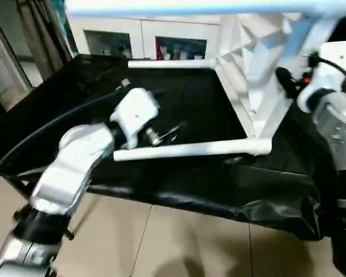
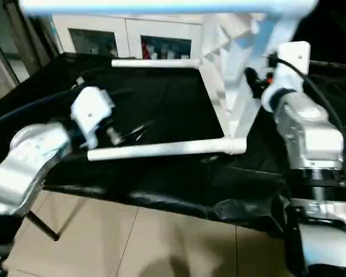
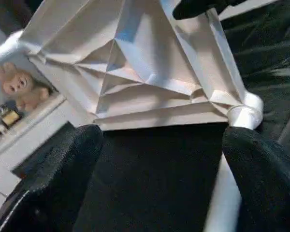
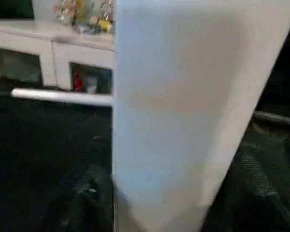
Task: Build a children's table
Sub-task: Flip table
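Observation:
The children's table lies on its side on a black cloth. Its white tabletop [image 1: 259,69] stands on edge with the ribbed underside [image 3: 135,63] facing my left arm. One leg [image 1: 190,149] rests on the cloth near the front, a second [image 1: 170,63] lies at the back, and a third [image 1: 207,7] juts out overhead. My left gripper [image 3: 164,133] is open just behind the free end of the near leg [image 3: 227,203], and that leg runs past one finger [image 3: 261,179]. My right gripper [image 1: 284,78] is shut on the tabletop's rim [image 4: 183,96].
The black cloth [image 1: 75,92] drapes over the work surface's front edge above a tiled floor [image 1: 179,242]. A white cabinet with glass doors [image 1: 138,34] stands behind the work surface, with small toys [image 3: 19,87] on top. A black cable [image 1: 52,124] runs along my left arm.

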### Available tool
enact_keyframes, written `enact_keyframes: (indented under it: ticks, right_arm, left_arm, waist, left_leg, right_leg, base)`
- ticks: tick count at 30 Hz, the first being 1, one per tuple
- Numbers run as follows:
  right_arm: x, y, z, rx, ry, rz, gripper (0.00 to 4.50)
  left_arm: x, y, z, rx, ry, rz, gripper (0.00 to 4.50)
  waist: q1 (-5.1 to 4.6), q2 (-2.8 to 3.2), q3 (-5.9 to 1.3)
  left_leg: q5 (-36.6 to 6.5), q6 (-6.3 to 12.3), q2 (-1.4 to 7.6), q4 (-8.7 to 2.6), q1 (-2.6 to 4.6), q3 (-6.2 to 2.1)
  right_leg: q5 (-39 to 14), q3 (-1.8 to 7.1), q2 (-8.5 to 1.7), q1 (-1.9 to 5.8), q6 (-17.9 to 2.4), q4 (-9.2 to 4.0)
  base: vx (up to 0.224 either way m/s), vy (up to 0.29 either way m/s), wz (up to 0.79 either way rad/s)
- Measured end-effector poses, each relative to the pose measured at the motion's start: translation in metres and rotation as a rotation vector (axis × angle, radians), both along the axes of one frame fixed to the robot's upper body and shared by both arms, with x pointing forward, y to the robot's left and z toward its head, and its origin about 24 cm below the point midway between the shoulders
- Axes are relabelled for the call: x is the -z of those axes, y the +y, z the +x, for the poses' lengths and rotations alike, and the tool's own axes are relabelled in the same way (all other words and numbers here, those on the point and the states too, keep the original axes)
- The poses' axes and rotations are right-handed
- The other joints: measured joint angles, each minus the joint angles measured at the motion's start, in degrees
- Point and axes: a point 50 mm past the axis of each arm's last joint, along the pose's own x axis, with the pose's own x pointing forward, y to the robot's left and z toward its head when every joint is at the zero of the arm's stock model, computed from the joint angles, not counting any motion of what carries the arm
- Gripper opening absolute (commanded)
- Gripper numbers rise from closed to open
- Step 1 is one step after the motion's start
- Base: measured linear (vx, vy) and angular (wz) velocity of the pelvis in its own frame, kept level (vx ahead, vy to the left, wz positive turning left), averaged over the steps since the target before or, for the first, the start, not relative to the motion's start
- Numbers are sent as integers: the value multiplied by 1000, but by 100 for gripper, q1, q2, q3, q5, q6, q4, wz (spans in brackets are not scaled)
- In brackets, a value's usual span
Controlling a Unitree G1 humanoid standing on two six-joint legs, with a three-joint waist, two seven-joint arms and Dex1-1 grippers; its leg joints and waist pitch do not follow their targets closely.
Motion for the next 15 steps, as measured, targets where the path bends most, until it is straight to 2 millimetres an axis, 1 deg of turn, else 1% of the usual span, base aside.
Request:
enact_keyframes:
  ticks: [3,5,8,10,11,15]
  right_arm:
    - [5,9,2,-12,15,-9,321]
    - [8,15,2,-22,20,-7,325]
    - [10,22,3,-26,21,-10,365]
    - [11,25,3,-35,19,-9,371]
    - [12,26,3,-37,14,-37,371]
    - [29,26,1,-32,36,-93,371]
  left_arm:
    - [-5,-5,5,14,-41,27,450]
    - [-9,-9,7,22,-70,38,450]
    - [-13,-13,8,22,-128,70,450]
    - [-13,-15,9,12,-154,88,450]
    - [-14,-16,10,-2,-195,105,450]
    - [-22,-17,8,-24,-319,106,450]
  waist:
    - [-5,-5,5]
    - [-4,-5,5]
    - [-20,-5,5]
    - [-30,-6,5]
    - [-30,-8,7]
    - [-27,-15,11]
  left_leg:
    - [13,-19,-1,-2,-17,0]
    - [14,-18,-2,-2,-30,1]
    - [24,-8,-1,-3,-42,2]
    - [23,-8,1,-5,-40,2]
    - [23,-9,2,-7,-40,2]
    - [22,-12,4,-7,-40,3]
  right_leg:
    - [1,0,1,-42,-1,10]
    - [1,1,3,-64,-2,15]
    - [1,0,11,-80,-2,18]
    - [1,1,13,-81,-2,18]
    - [1,-1,14,-80,-2,18]
    - [2,0,12,-79,-4,19]
  base:
    - [0,0,0]
    - [0,0,0]
    - [0,0,0]
    - [0,0,0]
    - [0,0,0]
    - [0,0,0]
